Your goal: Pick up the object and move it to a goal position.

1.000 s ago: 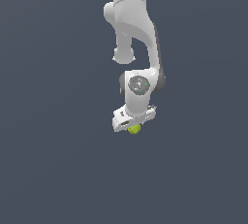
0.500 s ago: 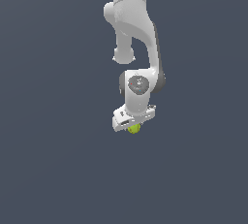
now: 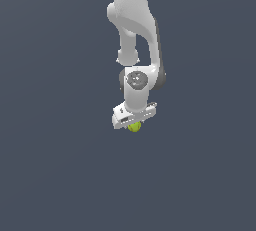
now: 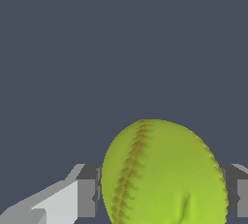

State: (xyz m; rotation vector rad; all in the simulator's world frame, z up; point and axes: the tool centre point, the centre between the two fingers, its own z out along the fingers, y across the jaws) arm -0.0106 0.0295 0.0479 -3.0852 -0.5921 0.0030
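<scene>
The object is a small yellow-green ball (image 3: 134, 127) with stitched seams. It shows just under the white gripper (image 3: 133, 126) in the exterior view. In the wrist view the ball (image 4: 164, 174) fills the space between the two grey fingertip pads (image 4: 88, 189), which press on both of its sides. The gripper (image 4: 162, 191) is shut on the ball and holds it off the ground. The fingers are mostly hidden behind the hand in the exterior view.
The white arm (image 3: 135, 35) reaches down from the top of the exterior view. A plain dark grey floor (image 3: 50, 165) lies all around. No marker or other object shows.
The arm and the held ball have risen slightly in the exterior view; the grip is unchanged.
</scene>
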